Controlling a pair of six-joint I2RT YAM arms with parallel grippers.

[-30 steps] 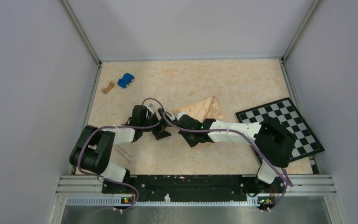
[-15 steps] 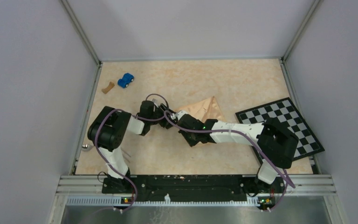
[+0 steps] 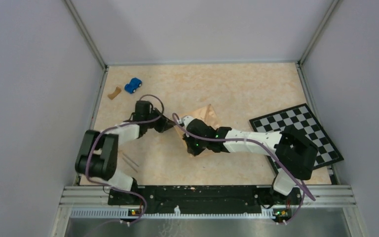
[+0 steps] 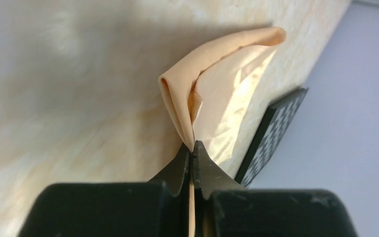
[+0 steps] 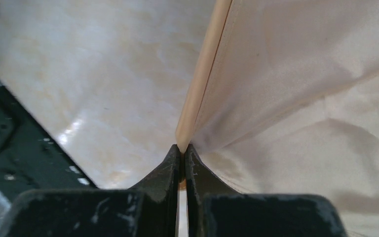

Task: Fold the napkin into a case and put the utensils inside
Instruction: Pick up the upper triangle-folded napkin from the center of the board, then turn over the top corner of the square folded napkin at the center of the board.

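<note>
I'd put us early in the job. The napkin [image 3: 208, 114] is mid-fold and not a case yet: it sits around the middle of the surface [image 3: 246, 89], partly lifted, with both arms on it. My left claw [image 4: 192, 148] is pressed together on a doubled ridge of cloth, which rises from the tips and curls over. My right claw [image 5: 181, 148] is likewise closed, pinching a folded edge that runs straight away from its tips.

From above, the part I can see is a triangle with its peak aimed at the far edge. The rest is hidden under the right arm, so the long axis is a guess — seemingly slanting from far-left to near-right, along the line between the two pinch points.

The utensils [image 3: 131, 163] lie bare near the left near corner, well apart from the cloth and also slanting far-left to near-right. Nothing is tucked in. By my reading the folding has to be finished and flattened into a pouch, then the utensils fetched and slid inside.
</note>
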